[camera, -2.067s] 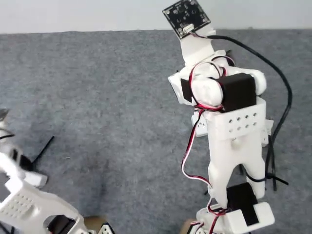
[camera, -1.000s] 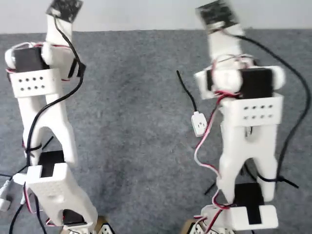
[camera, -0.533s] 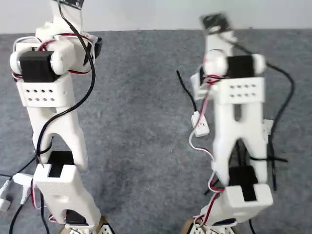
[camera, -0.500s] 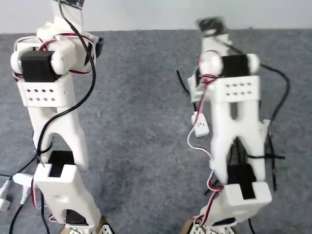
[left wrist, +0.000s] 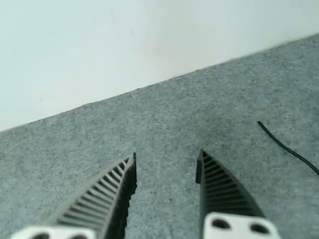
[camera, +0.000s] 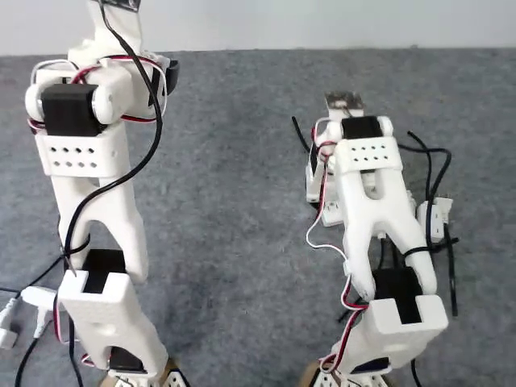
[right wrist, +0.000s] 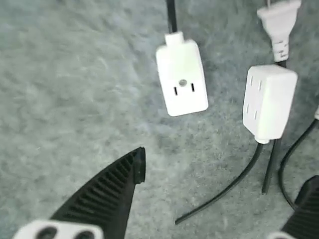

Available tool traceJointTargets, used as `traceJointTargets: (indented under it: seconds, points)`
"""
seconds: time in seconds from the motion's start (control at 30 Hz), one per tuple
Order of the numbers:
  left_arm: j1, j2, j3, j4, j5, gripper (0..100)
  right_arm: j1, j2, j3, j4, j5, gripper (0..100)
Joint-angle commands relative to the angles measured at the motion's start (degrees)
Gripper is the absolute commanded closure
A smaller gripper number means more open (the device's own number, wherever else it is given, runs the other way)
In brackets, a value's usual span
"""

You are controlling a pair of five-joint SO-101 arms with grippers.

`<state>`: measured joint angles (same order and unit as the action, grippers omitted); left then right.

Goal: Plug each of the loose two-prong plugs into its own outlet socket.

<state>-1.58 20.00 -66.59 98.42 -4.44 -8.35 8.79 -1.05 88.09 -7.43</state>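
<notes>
Left gripper: spread above grey mat, black cord nearby. Right gripper: spread; black cords between its fingers. Beyond fingertips: white outlet socket, face up; second socket beside it; two-prong plug just past that.

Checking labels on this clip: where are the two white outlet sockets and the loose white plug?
three-hole outlet socket [right wrist: 182, 79]: right wrist view, middle of its slotted face.
boxy outlet socket [right wrist: 269, 102]: right wrist view, middle of its white body.
loose plug [right wrist: 279, 17]: right wrist view, its white body.

No legible text, labels or numbers anywhere — outlet sockets plain white, unmarked
</notes>
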Motion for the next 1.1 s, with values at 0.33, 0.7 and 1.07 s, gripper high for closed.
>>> traceJointTargets:
  seconds: [0.33,0.7,1.07]
  points:
    - [0.18,-0.26,1.63,-1.76,1.14,81,14.29,-0.4,8.44,-15.78,-0.35,54.2]
    - [0.18,-0.35,5.49,-2.55,1.14,81,11.03,1.8,16.7,-27.82,4.57,54.2]
    - [-0.18,1.93,6.73,-1.85,1.14,81,7.43,8.75,11.16,-23.87,4.57,54.2]
